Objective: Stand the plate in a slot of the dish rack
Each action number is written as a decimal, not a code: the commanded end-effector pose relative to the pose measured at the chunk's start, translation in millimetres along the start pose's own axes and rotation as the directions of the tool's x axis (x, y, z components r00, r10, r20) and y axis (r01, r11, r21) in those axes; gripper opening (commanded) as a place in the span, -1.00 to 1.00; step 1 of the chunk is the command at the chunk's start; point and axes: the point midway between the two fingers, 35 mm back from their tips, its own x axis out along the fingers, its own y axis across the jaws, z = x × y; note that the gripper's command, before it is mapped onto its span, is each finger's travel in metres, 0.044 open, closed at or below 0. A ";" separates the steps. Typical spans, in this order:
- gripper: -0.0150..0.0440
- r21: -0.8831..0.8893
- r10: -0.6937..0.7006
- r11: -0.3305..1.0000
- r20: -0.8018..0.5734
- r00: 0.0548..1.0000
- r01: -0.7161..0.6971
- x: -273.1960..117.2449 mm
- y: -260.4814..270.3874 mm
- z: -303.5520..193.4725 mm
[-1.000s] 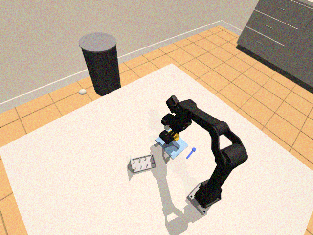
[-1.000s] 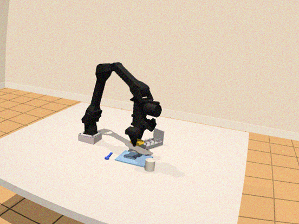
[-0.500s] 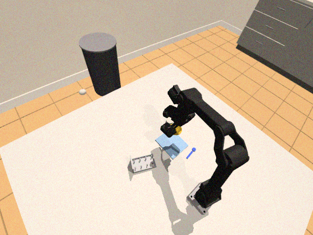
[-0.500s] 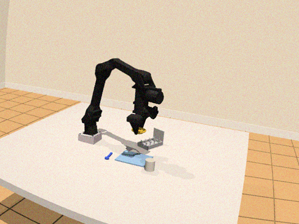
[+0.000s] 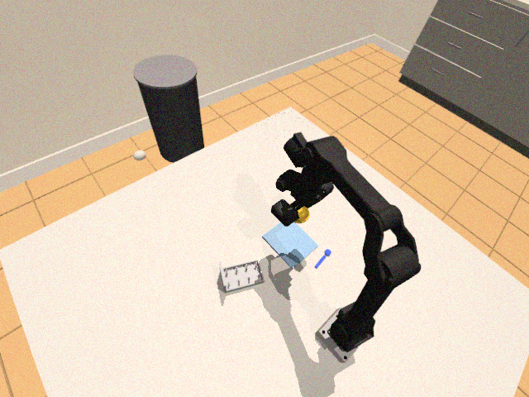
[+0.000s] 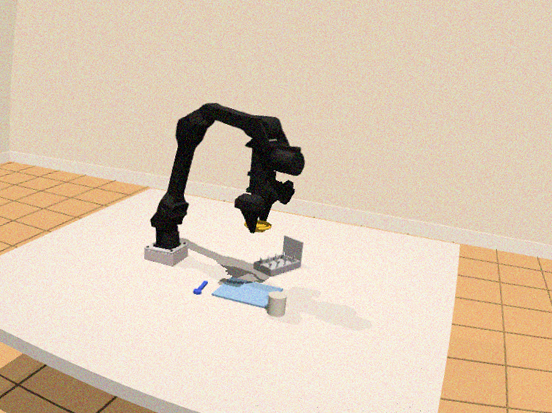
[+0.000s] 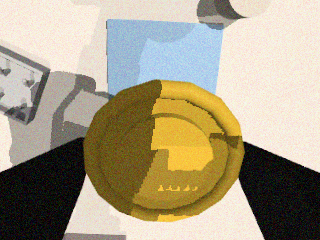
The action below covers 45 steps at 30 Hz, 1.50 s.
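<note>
The yellow round plate (image 5: 303, 214) (image 6: 264, 225) (image 7: 185, 157) is held level, its face towards the wrist camera. My gripper (image 6: 258, 224) (image 7: 163, 148) is shut on the plate, with a finger at each side of its rim, and holds it in the air above the table. The grey dish rack (image 5: 243, 287) (image 6: 292, 250) (image 7: 41, 95) stands on the table, with short pegs in rows and a raised panel at one end. The plate is clear of the rack, higher and off to one side. In the top view the gripper partly hides the plate.
A flat light-blue square (image 5: 283, 239) (image 6: 245, 292) (image 7: 170, 55) lies near the rack. A pale cup (image 6: 277, 303) (image 7: 250, 6) stands by its edge. A blue spoon-like item (image 5: 322, 259) (image 6: 200, 287) lies on its other side.
</note>
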 end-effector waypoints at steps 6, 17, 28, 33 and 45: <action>-0.49 0.250 0.003 0.968 -0.003 1.000 -0.003 -3.0 68.9 -21.7; -0.49 0.423 0.008 0.906 -0.005 1.000 -0.005 -0.2 109.6 -45.1; -0.49 0.399 0.099 0.908 0.086 0.991 -0.125 26.9 113.6 -14.1; -0.49 0.370 0.168 0.904 0.158 0.973 -0.216 44.0 116.7 7.2; -0.49 0.257 0.320 0.876 0.324 0.890 -0.409 77.8 121.4 50.5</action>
